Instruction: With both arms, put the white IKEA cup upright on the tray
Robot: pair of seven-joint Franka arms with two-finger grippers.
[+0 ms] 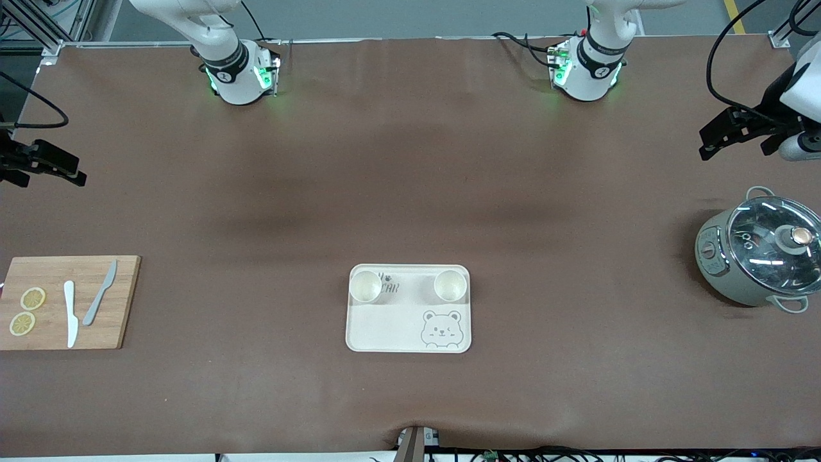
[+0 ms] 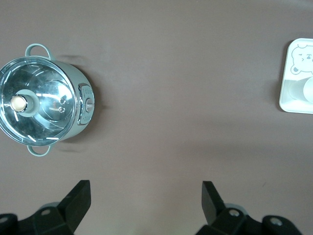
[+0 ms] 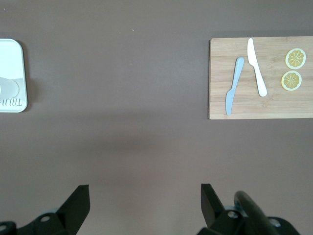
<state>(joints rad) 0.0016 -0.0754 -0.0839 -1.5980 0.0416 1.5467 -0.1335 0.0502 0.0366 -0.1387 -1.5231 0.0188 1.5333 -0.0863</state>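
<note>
- My left gripper hangs in the air at the left arm's end of the table, fingers spread wide with nothing between them.
- Under that wrist I see bare brown table; the grey-green pot with its glass lid sits near the gripper, closer to the front camera than the spot the gripper is over.
- My right gripper hangs at the right arm's end, fingers likewise apart and empty.
- The wooden cutting board lies near that gripper's patch of table, closer to the front camera, carrying a white knife, a grey knife and two lemon slices.
- The bear tray lies well apart from both grippers, about midway between them and close to the front camera's edge.
- Two white cups stand upright on the tray's edge farther from the camera: one cup at the corner toward the right arm, the other cup at the corner toward the left arm.
- Both arms wait, touching nothing.
</note>
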